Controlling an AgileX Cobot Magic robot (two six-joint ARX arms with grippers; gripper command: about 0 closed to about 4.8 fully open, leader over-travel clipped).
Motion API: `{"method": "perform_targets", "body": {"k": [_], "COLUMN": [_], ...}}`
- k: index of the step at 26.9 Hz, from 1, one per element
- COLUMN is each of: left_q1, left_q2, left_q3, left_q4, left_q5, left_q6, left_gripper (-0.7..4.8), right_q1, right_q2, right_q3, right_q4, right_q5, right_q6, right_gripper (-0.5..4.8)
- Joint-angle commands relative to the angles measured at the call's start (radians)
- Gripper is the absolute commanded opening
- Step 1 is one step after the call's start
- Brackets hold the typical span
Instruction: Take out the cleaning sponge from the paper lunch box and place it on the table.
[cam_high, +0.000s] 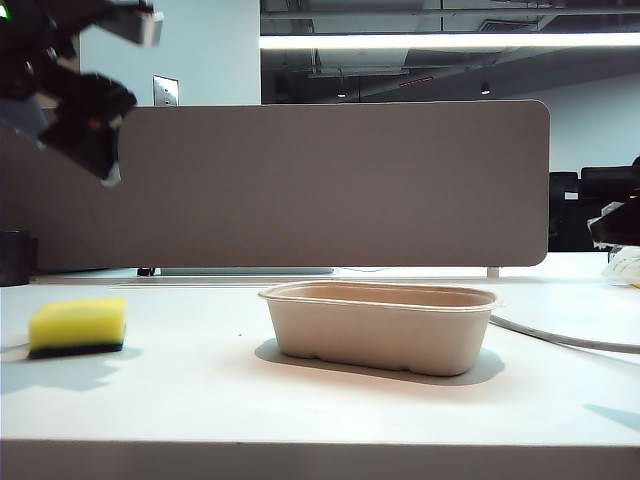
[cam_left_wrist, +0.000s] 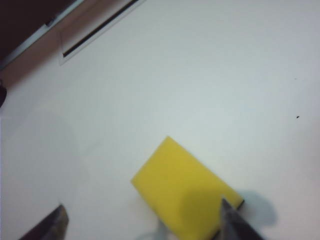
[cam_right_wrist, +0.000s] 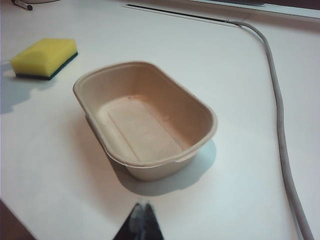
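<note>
Left gripper high above table, jaws apart, empty, over cleaning sponge. Sponge on table, yellow face up, at 9 o'clock from paper lunch box, well apart. Box empty. Right gripper near box, fingertips together. Grey cable at box's 3 o'clock.

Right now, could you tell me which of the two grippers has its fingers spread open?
The left gripper, above the yellow cleaning sponge on the white table; the right gripper's fingertips are pressed together.
</note>
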Motion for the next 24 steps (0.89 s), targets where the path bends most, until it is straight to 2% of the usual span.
{"method": "perform_targets", "body": {"k": [1, 8, 12, 14, 18, 22, 24], "left_q1": [0.001, -0.003, -0.034, -0.044, -0.048, -0.049, -0.048], "left_q2": [-0.085, -0.419, -0.644, -0.758, -0.94, -1.041, -1.041], "left_q3": [0.007, 0.006, 0.006, 0.006, 0.006, 0.007, 0.013], "left_q4": [-0.053, -0.085, -0.085, -0.1, -0.17, -0.272, -0.332], "left_q5": [0.022, 0.247, 0.341, 0.388, 0.404, 0.465, 0.523], "left_q6": [-0.007, -0.241, -0.239, -0.192, -0.119, -0.146, -0.214], "left_gripper": [-0.06, -0.06, -0.06, -0.06, -0.06, -0.06, -0.03], "right_q1": [0.001, 0.001, 0.0, 0.0, 0.0, 0.0, 0.0], "right_q2": [-0.001, -0.001, 0.0, 0.0, 0.0, -0.001, 0.0], "right_q3": [0.001, 0.001, 0.001, 0.001, 0.001, 0.001, 0.001], "right_q4": [0.014, 0.014, 0.014, 0.014, 0.014, 0.014, 0.013], "right_q5": [-0.002, -0.002, -0.002, -0.002, -0.002, -0.002, -0.002], "right_q6": [0.0, 0.0, 0.0, 0.0, 0.0, 0.0, 0.0], "right_gripper": [-0.05, -0.05, -0.05, -0.05, -0.05, -0.05, -0.05]}}
